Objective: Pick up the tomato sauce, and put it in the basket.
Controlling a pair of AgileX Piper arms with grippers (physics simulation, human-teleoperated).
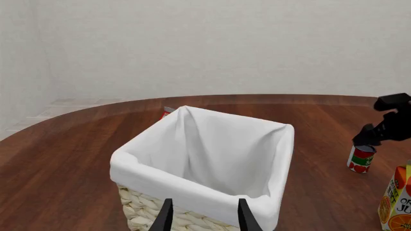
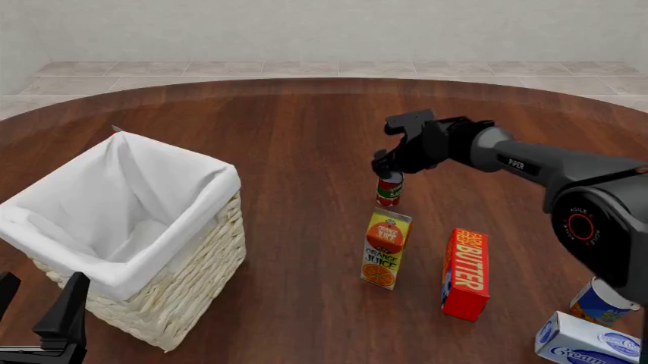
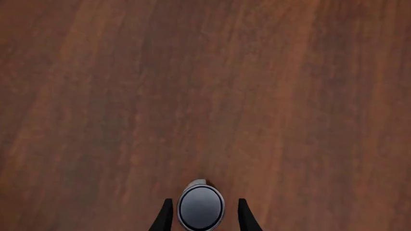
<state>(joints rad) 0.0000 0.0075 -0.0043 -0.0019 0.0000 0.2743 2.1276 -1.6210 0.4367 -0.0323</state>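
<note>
Tomato sauce upright at frame centre, right gripper spread wide astride its grey top, fingers not touching. Basket lower left; left gripper parted, empty, beside it.

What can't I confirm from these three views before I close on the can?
- Pad contact: right wrist view shows right gripper fingers flanking the tomato sauce; the bottom edge cuts them off.
- Basket floor: hidden by its liner in the front view.
- Red object behind basket: mostly hidden in the left wrist view.
</note>
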